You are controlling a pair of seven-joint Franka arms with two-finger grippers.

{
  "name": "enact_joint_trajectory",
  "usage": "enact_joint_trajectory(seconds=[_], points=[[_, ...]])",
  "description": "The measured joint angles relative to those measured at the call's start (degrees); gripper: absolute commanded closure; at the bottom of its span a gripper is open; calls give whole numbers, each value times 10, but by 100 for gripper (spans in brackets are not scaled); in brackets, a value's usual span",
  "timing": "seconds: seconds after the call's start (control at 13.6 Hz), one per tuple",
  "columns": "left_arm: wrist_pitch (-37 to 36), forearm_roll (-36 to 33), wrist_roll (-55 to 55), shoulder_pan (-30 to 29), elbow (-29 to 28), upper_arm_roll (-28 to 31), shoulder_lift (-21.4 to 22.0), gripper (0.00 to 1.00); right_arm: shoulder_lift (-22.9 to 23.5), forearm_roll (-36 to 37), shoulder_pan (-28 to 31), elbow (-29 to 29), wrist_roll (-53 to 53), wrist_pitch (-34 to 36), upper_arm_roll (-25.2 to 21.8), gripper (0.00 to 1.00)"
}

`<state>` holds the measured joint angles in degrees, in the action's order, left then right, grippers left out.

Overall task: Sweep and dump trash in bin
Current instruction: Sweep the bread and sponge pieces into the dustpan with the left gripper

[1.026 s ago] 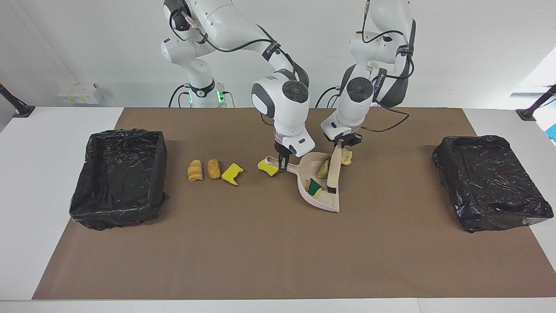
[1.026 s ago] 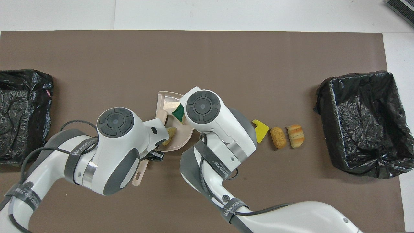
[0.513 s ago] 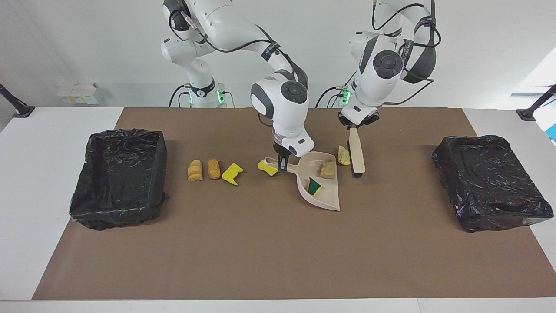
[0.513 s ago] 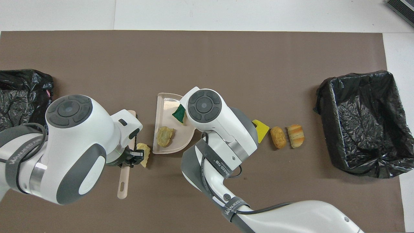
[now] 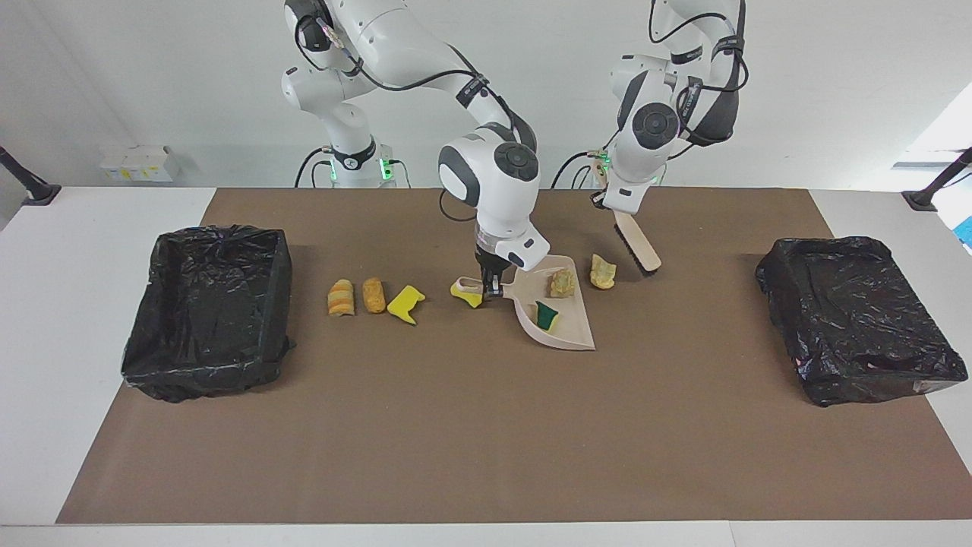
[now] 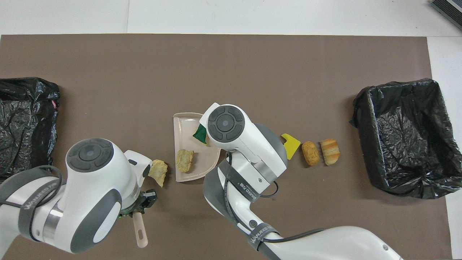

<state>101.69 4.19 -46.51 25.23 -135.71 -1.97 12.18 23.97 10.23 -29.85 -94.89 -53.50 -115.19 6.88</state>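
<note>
My right gripper (image 5: 492, 287) is shut on the handle of the beige dustpan (image 5: 569, 334), whose rim (image 6: 179, 124) shows from above. In the pan lie a green-and-yellow sponge bit (image 5: 545, 315) (image 6: 199, 134) and a tan chunk (image 5: 562, 283) (image 6: 184, 160). Another tan chunk (image 5: 602, 271) (image 6: 158, 172) lies on the mat beside the pan, toward the left arm's end. My left gripper (image 5: 613, 215) is shut on the brush (image 5: 636, 243), held tilted in the air beside that chunk. A yellow sponge bit (image 5: 465, 292) touches the pan's handle.
A yellow sponge piece (image 5: 405, 304) (image 6: 290, 145) and two bread-like chunks (image 5: 373, 295) (image 5: 341, 297) lie in a row toward the right arm's end. Black-lined bins stand at each end of the mat (image 5: 209, 304) (image 5: 854, 319).
My left gripper lifted the brush out of the dustpan and drew it back toward the robots. The dustpan shifted slightly toward the robots with two scraps in it.
</note>
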Motion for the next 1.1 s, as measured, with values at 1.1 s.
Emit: enact_joint_trajectory(seconds=[1.1], points=[[289,73,96,56,33,-6,-95,100,-3,1,5,-17,-12,-20,0,100]])
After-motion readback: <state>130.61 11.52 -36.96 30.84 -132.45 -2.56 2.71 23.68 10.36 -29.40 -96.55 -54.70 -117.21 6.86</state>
